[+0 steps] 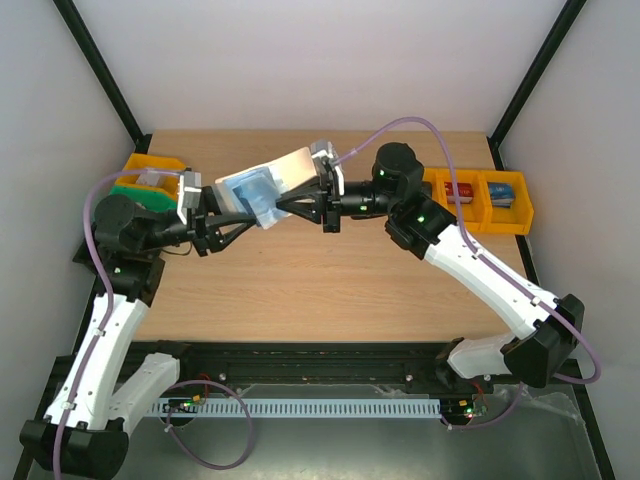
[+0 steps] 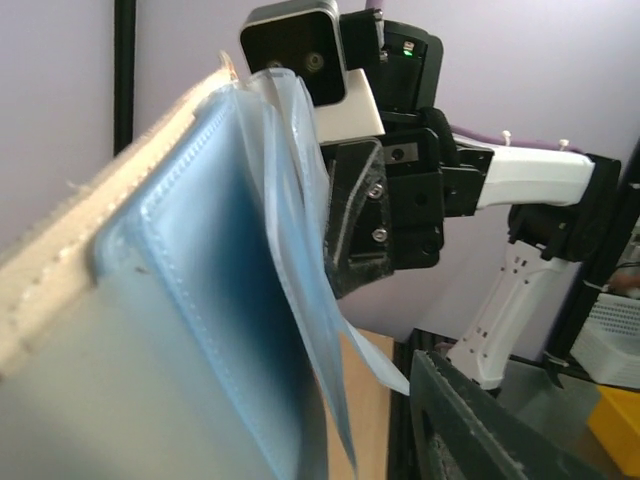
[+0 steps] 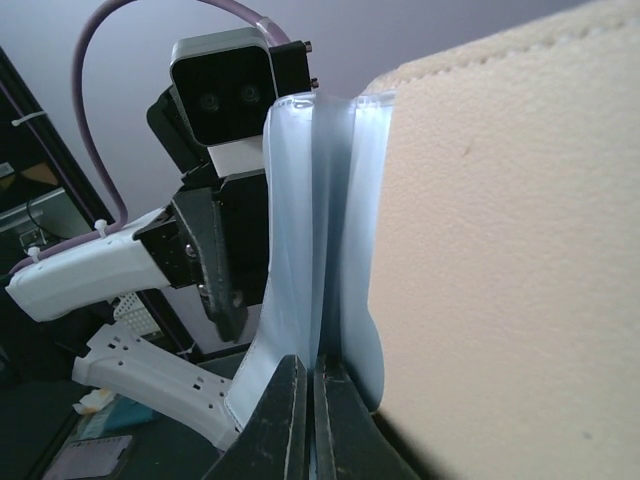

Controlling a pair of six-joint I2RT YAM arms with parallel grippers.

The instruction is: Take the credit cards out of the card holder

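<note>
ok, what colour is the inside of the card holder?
Blue inside the card holder; left wrist view shows it best.

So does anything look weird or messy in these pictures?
Nothing looks spilled or broken. The odd bit is the card holder: it is up in the air, wide open, and its clear plastic sleeves fan out loosely from the blue inside. The right gripper is pinching one of those sleeves.

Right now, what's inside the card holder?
The card holder hangs open, showing blue lining and clear plastic sleeves fanned apart. No card shows in any view; the sleeves overlap, so one could be hidden between them.
</note>
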